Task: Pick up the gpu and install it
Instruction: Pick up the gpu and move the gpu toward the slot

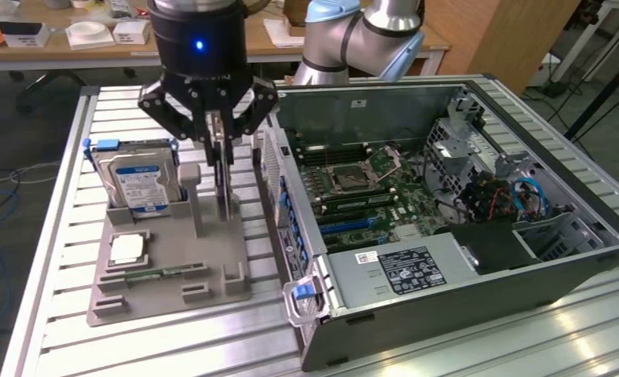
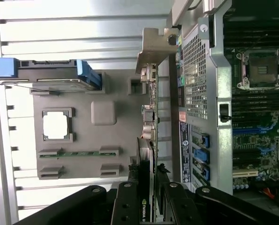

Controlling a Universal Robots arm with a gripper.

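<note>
I'm at the pick-up step: the black gripper (image 1: 221, 153) has its fingers (image 2: 125, 204) pinched on the upper edge of the gpu (image 1: 222, 192). This thin black card with a silver metal end bracket (image 2: 153, 47) stands on edge between and below them, over the grey plastic parts holder (image 1: 173, 290). I can't tell whether its lower edge is clear of the slot. I judge the lift needs a straight upward pull, since the open black computer case (image 1: 393, 338) sits just beside the fingers.
</note>
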